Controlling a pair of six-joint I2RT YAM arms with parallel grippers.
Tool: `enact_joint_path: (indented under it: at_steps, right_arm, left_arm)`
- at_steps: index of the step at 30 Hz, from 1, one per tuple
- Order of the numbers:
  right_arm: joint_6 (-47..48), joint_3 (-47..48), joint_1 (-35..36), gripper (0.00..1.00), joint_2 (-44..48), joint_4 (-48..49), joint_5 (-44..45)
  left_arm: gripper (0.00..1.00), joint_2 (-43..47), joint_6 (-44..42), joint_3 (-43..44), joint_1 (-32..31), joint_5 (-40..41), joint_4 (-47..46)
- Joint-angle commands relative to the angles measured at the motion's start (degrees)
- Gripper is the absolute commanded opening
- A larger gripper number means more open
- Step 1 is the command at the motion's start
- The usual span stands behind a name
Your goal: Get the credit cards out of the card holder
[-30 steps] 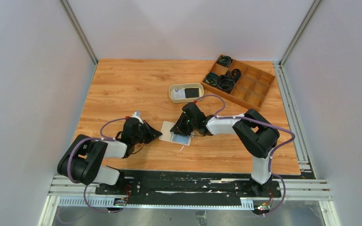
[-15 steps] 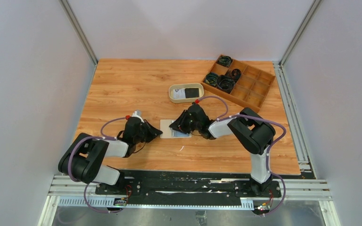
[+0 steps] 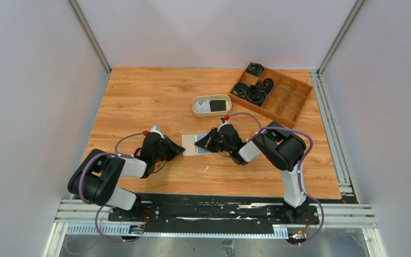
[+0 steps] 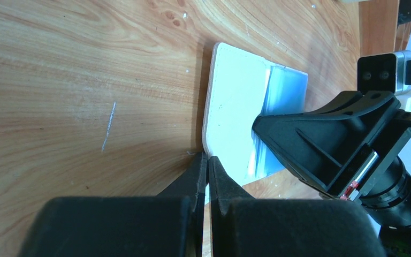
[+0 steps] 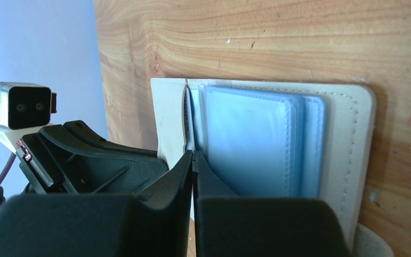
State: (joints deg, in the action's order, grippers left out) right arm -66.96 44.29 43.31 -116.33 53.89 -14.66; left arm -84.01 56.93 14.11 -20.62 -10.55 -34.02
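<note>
The card holder lies open on the table, pale inside with blue pockets. My left gripper is shut on its near corner. My right gripper is low over the holder from the other side, its jaws shut on a thin dark sliver. The sliver stands edge-on between the flap and the pockets and looks like a credit card. In the top view the two grippers face each other across the holder. A black card and a white card lie in the oval tray.
The oval beige tray sits just beyond the holder. A wooden compartment box with black cable coils stands at the far right. Bare wood lies left and near. The enclosure walls rise on both sides.
My right gripper has stayed over the holder and closed its jaws. The holder has shifted a little left and away. The left gripper has stayed shut on its corner.
</note>
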Motion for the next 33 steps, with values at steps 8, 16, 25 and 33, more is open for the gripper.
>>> enact_joint_path:
  at_steps: [8,16,25,33]
  right_arm:
    - [2.62,-3.89,2.11,0.00,-3.30,-4.45,-5.74]
    - [4.34,-10.50,-3.07,0.00,4.41,-5.79,-5.67]
    - [4.34,-12.82,-4.82,0.00,5.19,-3.73,-6.06]
    - [7.15,-10.42,-4.85,0.25,7.44,-5.29,-6.93]
  left_arm:
    - [0.00,-6.05,-3.14,-3.12,-2.38,2.12,19.19]
    - [0.00,-4.34,-2.83,-3.06,-2.36,1.78,19.34]
    - [0.00,-3.95,-3.16,-2.26,-2.40,0.39,19.34]
    - [0.00,12.82,-9.24,7.84,-9.75,7.09,36.57]
